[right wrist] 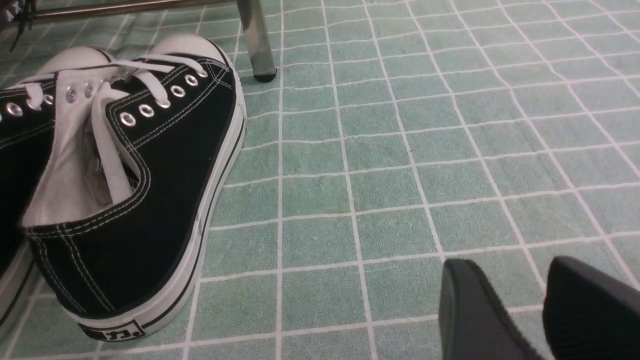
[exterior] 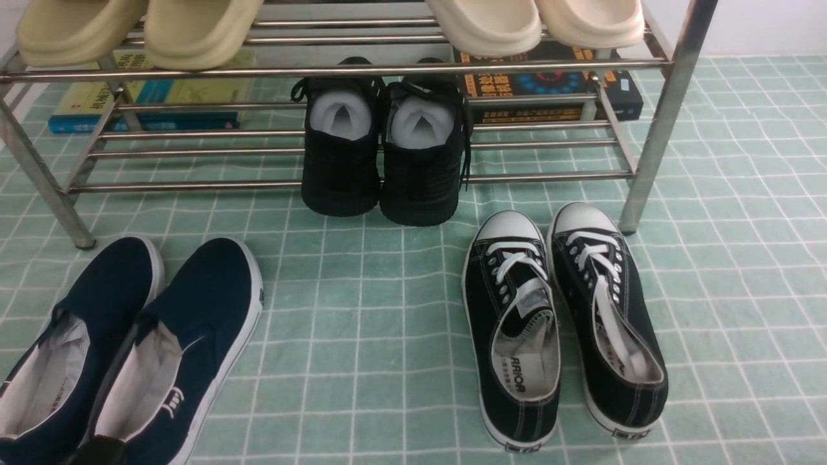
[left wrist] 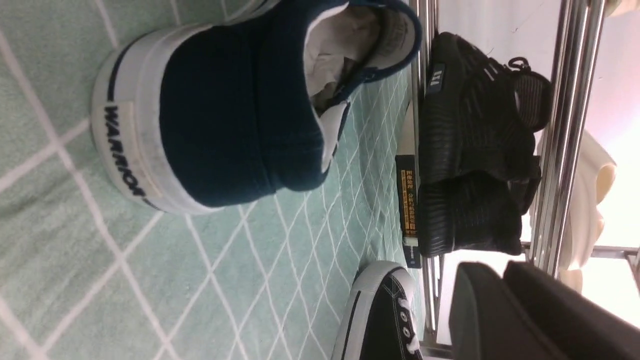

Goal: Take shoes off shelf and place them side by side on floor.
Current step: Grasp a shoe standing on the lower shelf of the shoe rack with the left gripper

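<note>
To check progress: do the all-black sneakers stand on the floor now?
No, the black sneakers rest on the lower bars of the shelf, heels reaching over its front bar.

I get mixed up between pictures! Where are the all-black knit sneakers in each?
Front view: all-black knit lace-up sneakers in the middle, on the lower tier of the silver metal-tube rack.
Left wrist view: the sneakers sit between the rack's tubes, beyond the navy white-soled slip-on.
Right wrist view: not in it.
Shared landmark: black canvas sneakers with white toe caps, in all three.
</note>
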You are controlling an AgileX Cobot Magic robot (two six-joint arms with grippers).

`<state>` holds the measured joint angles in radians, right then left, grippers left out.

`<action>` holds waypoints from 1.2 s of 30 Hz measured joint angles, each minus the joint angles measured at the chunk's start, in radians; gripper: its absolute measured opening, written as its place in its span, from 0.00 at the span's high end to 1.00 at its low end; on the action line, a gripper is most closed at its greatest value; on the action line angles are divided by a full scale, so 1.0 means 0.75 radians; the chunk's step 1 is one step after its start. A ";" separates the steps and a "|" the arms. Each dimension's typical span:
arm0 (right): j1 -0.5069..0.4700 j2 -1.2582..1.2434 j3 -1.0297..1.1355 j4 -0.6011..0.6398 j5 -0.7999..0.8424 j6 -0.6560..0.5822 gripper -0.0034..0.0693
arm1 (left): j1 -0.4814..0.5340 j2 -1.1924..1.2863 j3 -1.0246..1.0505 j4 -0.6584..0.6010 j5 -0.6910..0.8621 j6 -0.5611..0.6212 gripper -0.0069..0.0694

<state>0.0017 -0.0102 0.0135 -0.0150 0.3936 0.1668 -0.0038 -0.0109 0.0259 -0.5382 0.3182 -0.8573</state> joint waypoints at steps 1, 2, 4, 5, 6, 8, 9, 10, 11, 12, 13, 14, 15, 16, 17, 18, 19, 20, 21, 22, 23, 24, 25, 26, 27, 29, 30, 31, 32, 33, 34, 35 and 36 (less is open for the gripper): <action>0.000 0.000 0.000 0.000 0.000 0.000 0.62 | 0.000 0.000 0.000 0.003 0.000 0.004 0.79; 0.000 0.000 0.000 0.000 0.000 0.000 0.62 | 0.000 0.000 0.000 0.015 -0.010 0.031 0.80; 0.000 0.000 0.000 0.000 0.000 0.000 0.62 | 0.000 0.000 -0.012 0.025 0.017 0.074 0.83; 0.000 0.000 0.000 0.000 0.000 0.000 0.62 | 0.000 0.000 -0.037 0.031 0.050 0.103 0.85; 0.000 0.000 0.000 0.000 0.000 0.000 0.62 | 0.000 0.000 -0.088 0.041 0.093 0.145 0.87; 0.000 0.000 0.000 0.000 0.000 0.000 0.62 | 0.000 0.000 -0.154 0.056 0.137 0.191 0.89; 0.000 0.000 0.000 0.000 0.000 0.000 0.62 | 0.000 0.035 -0.270 0.095 0.196 0.260 0.91; 0.000 0.000 0.000 0.000 0.000 0.000 0.62 | 0.000 0.078 -0.335 0.124 0.245 0.297 0.91; 0.000 0.000 0.000 0.000 0.000 0.000 0.62 | 0.000 0.112 -0.373 0.152 0.281 0.320 0.91; 0.000 0.000 0.000 0.000 0.000 0.000 0.62 | 0.000 0.180 -0.432 0.190 0.362 0.355 0.91; 0.000 0.000 0.000 0.000 0.000 0.000 0.62 | 0.000 0.260 -0.485 0.223 0.422 0.388 0.91; 0.000 0.000 0.000 0.000 0.000 0.000 0.62 | 0.000 0.348 -0.532 0.267 0.497 0.418 0.91; 0.000 0.000 0.000 0.000 0.000 0.000 0.62 | 0.000 0.443 -0.575 0.310 0.565 0.446 0.91; 0.000 0.000 0.000 0.000 0.000 0.000 0.62 | 0.000 0.462 -0.583 0.318 0.578 0.452 0.91; 0.000 0.000 0.000 0.000 0.000 0.000 0.62 | 0.000 0.598 -0.636 0.372 0.659 0.480 0.91; 0.000 0.000 0.000 0.000 0.000 0.000 0.62 | 0.000 0.715 -0.683 0.413 0.693 0.497 0.91; 0.000 0.000 0.000 0.000 0.000 0.000 0.62 | 0.000 0.790 -0.714 0.435 0.718 0.512 0.91; 0.000 0.000 0.000 0.000 0.000 0.000 0.62 | 0.000 0.879 -0.757 0.457 0.732 0.538 0.90; 0.000 0.000 0.000 0.000 0.000 0.000 0.62 | 0.000 0.912 -0.775 0.462 0.734 0.552 0.90; 0.000 0.000 0.000 0.000 0.000 0.000 0.62 | 0.000 1.021 -0.840 0.468 0.744 0.601 0.88; 0.000 0.000 0.000 0.000 0.000 0.000 0.62 | 0.000 1.103 -0.899 0.454 0.745 0.638 0.87; 0.000 0.000 0.000 0.000 0.000 0.000 0.62 | 0.000 1.165 -0.949 0.430 0.745 0.679 0.84; 0.000 0.000 0.000 0.000 0.000 0.000 0.62 | 0.000 1.210 -0.990 0.405 0.744 0.704 0.81; 0.000 0.000 0.000 0.000 0.000 0.000 0.62 | 0.000 1.263 -1.040 0.367 0.744 0.725 0.78; 0.000 0.000 0.000 0.000 0.000 0.000 0.62 | 0.000 1.314 -1.089 0.329 0.744 0.739 0.73; 0.000 0.000 0.000 0.000 0.000 0.000 0.62 | 0.000 1.406 -1.173 0.273 0.745 0.768 0.64; 0.000 0.000 0.000 0.000 0.000 0.000 0.62 | 0.000 1.471 -1.224 0.249 0.745 0.795 0.58; 0.000 0.000 0.000 0.000 0.000 0.000 0.62 | 0.000 1.482 -1.232 0.245 0.745 0.800 0.58; 0.000 0.000 0.000 0.000 0.000 0.000 0.62 | 0.000 1.526 -1.263 0.235 0.745 0.820 0.52; 0.000 0.000 0.000 0.000 0.000 0.000 0.62 | 0.000 1.614 -1.323 0.214 0.745 0.866 0.45; 0.000 0.000 0.000 0.000 0.000 0.000 0.62 | 0.000 1.656 -1.352 0.203 0.745 0.895 0.41; 0.000 0.000 0.000 0.000 0.000 0.000 0.62 | 0.000 1.703 -1.386 0.183 0.745 0.933 0.38; 0.000 0.000 0.000 0.000 0.000 0.000 0.62 | 0.000 1.752 -1.426 0.147 0.745 0.975 0.35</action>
<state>0.0017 -0.0102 0.0135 -0.0150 0.3936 0.1668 -0.0038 1.3030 -1.0438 -0.4283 0.8769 -0.1261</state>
